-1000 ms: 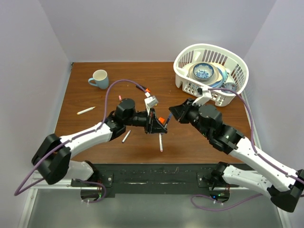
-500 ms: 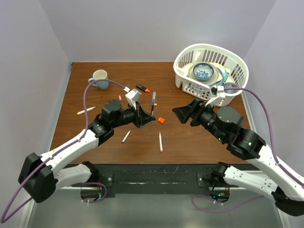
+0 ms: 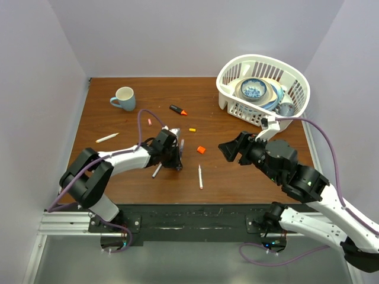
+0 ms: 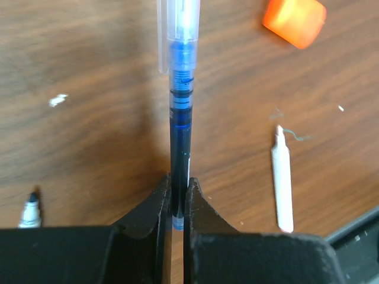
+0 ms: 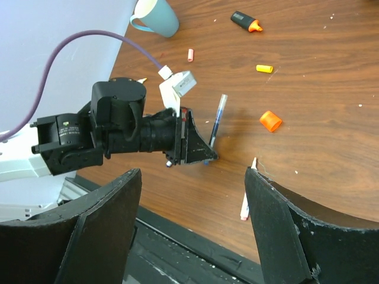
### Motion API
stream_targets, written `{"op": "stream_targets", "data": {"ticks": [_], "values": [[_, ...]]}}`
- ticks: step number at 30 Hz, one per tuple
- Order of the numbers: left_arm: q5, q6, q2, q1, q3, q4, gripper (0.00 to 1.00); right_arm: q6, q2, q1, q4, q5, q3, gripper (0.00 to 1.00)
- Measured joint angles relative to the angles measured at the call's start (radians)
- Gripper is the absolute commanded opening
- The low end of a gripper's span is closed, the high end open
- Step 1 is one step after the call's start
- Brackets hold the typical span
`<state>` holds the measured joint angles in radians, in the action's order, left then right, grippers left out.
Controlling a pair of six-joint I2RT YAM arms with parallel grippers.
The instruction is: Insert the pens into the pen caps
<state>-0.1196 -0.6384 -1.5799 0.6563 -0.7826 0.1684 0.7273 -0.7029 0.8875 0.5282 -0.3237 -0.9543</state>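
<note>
My left gripper (image 4: pixel 177 195) is shut on the tail end of a blue pen (image 4: pixel 180 89), which points away from it low over the table. A clear cap with a clip covers the pen's far end. The top view puts this gripper (image 3: pixel 177 158) left of centre. An orange cap (image 4: pixel 295 21) lies beyond the pen to the right, and a white pen (image 4: pixel 282 183) lies beside it. My right gripper (image 5: pixel 192 173) stands open and empty, hovering to the right of the left one (image 5: pixel 207 157). A yellow cap (image 5: pixel 264 68) and a pink cap (image 5: pixel 190 55) lie farther back.
A black and orange highlighter (image 3: pixel 177 110) and a pale blue mug (image 3: pixel 123 97) are at the back. A white basket (image 3: pixel 296 89) with bowls stands back right. A grey pen (image 3: pixel 157 170) lies under the left arm and another white pen (image 3: pixel 107 138) at the left.
The right gripper has opened and drawn back to the right. The left gripper has carried the blue pen left and down toward the table.
</note>
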Motion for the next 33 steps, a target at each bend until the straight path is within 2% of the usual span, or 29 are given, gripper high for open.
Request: {"op": "stream_targets", "data": {"ticks": [9,14,18,23,29,33], "values": [[0.054,-0.07,-0.01,0.005,-0.013,0.035,0.24,-0.008,-0.001,0.0,0.003,0.0,-0.007,0.75],[0.085,-0.088,-0.01,0.02,-0.032,0.085,0.27,-0.011,0.005,0.0,0.003,0.0,-0.007,0.75],[0.098,-0.104,-0.01,0.025,-0.048,0.134,0.33,-0.012,0.011,0.0,0.003,0.0,-0.007,0.75],[0.074,-0.129,0.035,0.025,-0.05,0.165,0.51,-0.018,0.01,0.0,0.006,0.0,-0.021,0.74],[0.159,-0.081,0.157,0.019,-0.153,0.262,0.52,-0.029,-0.001,0.0,0.023,-0.002,-0.028,0.7],[0.172,-0.023,0.187,0.01,-0.177,0.269,0.55,-0.029,-0.028,0.0,0.04,-0.006,-0.004,0.62]]}}
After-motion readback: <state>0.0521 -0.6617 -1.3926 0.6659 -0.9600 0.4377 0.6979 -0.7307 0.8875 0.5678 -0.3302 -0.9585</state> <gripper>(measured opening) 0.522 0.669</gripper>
